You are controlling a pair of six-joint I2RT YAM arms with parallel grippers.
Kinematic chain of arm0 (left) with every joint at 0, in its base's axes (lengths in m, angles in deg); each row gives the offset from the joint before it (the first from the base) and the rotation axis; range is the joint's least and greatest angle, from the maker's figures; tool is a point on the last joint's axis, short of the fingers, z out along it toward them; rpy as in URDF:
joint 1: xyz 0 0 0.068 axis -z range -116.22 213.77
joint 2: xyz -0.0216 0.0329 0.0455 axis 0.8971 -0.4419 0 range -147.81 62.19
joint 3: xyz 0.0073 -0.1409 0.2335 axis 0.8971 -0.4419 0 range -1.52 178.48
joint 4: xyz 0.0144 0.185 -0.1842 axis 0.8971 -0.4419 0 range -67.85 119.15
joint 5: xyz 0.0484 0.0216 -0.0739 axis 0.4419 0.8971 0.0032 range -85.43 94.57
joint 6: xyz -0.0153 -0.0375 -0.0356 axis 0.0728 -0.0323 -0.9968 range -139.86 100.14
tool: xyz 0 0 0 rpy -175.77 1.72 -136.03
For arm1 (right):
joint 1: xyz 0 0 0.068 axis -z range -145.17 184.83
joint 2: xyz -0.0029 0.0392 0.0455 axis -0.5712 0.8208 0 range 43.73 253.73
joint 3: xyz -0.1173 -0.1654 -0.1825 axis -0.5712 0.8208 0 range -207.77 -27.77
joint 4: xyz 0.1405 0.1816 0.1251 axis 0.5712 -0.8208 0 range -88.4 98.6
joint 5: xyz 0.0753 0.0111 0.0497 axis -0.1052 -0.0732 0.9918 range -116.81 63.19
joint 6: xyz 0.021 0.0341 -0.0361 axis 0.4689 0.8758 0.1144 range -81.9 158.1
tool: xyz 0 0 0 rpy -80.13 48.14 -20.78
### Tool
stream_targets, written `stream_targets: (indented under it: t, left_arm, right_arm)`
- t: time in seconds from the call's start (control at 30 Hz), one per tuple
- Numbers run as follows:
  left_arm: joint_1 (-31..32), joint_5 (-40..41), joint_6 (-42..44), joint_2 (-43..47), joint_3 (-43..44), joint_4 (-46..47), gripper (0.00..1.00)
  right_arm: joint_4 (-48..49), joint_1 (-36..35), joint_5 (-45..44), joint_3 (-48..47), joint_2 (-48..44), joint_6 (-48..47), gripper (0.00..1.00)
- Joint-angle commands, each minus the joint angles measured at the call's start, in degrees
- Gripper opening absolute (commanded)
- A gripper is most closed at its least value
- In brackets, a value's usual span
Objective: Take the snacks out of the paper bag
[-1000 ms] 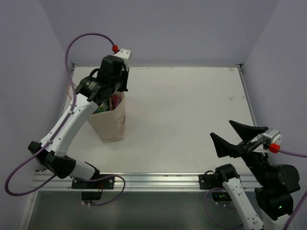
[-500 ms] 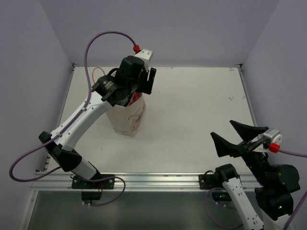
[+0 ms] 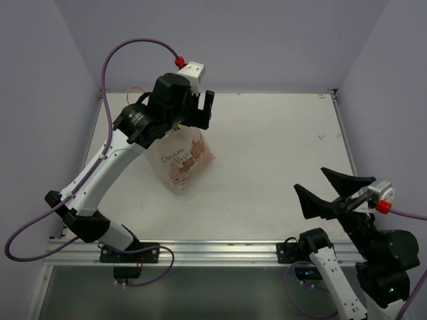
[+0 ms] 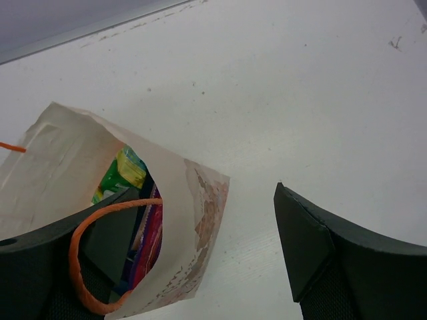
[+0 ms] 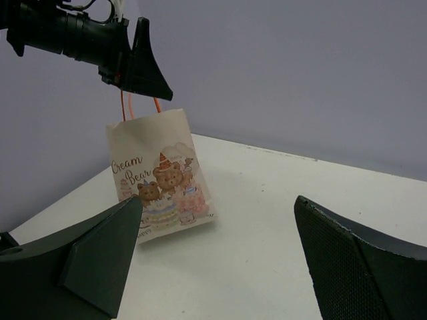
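Observation:
The paper bag [image 3: 185,163] is beige with a bear print and leans back to the left. My left gripper [image 3: 195,115] hangs just above its mouth, open. In the left wrist view the bag mouth [image 4: 167,200] gapes at the left finger of the left gripper [image 4: 203,190]. One orange handle [image 4: 79,250] loops across the left finger [image 4: 40,273]. Snacks show inside the bag: a green-yellow packet [image 4: 121,175] and a purple-pink one [image 4: 151,235]. My right gripper [image 3: 310,180] stands open at the near right, far from the bag [image 5: 160,177].
A thin orange loop [image 3: 135,89] pokes out behind the left arm near the back edge. The table's raised rim [image 3: 267,92] runs along the back, with walls close on the left, right and back. White tabletop [image 3: 280,147] lies between bag and right arm.
My left gripper went from shut to open while rising and swinging right. The bag came with it, shifted right and tilted so its printed face shows more. The right arm stayed still.

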Motion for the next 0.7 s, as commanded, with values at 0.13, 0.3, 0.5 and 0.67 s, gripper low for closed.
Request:
stream_targets:
  t: [0.13,0.3,0.5,0.67]
  left_arm:
    - [0.3,-6.9,-2.5,2.1,-3.1,9.1,0.86]
    - [2.6,-6.8,-4.3,4.2,-11.6,12.2,0.83]
    - [4.7,-4.5,-4.8,6.7,-17.0,12.4,0.89]
    - [4.7,-3.2,-4.6,8.8,-18.3,12.9,0.96]
  right_arm:
    - [-0.6,-0.2,-1.2,-2.0,1.6,-1.1,0.99]
    - [-0.8,-0.2,-0.9,-1.5,1.4,-1.0,0.99]
    - [-0.9,-0.2,0.6,-0.8,1.4,-1.0,0.99]
    - [-1.1,-0.2,0.9,-0.2,1.4,-1.2,0.99]
